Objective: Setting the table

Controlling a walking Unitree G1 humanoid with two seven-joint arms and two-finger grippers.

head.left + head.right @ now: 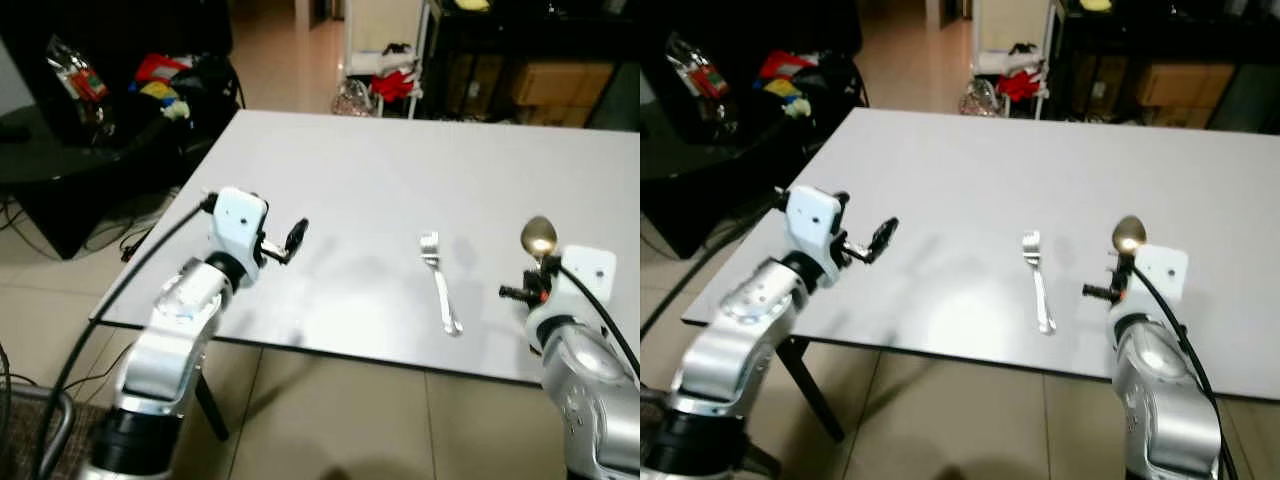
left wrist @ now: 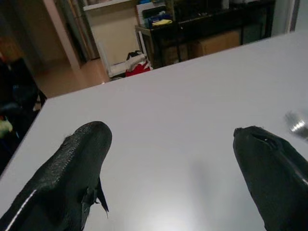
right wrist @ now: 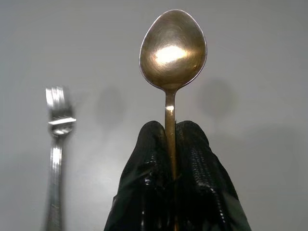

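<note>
Right gripper [image 3: 169, 132]: clamped shut on the handle of the spoon [image 3: 173, 50], both black fingers pinched together round the thin stem. Bowl of the spoon out in front, pointing away from the robot, catching the light. Held over the near right part of the white table [image 1: 350, 170], close to the front edge. Touching the surface or just above it? Neither: held well clear of it.

Over to the fork [image 1: 440, 285]: lying flat on the table, tines away from the robot, handle towards the near edge, a little slanted. Sits to the left of the spoon, near it but clearly apart.

Left gripper [image 2: 171, 134]: fingers spread wide, nothing between them, hovering above the left part of the table, well apart from the fork. No work for it at the moment, by the look of things.

Looks like the placing step, then: fork down, spoon in hand and lined up for its spot on the right. About halfway through the setting, at a guess, with no plate or glass on the table so far.

Next move, as a judgement: calls for a gentle lowering until the spoon lies flat, handle roughly parallel with the fork's, with a small gap left between the two. Then a clean opening of the fingers and a straight pull back, so as not to drag the spoon askew or nudge it off the near edge.
</note>
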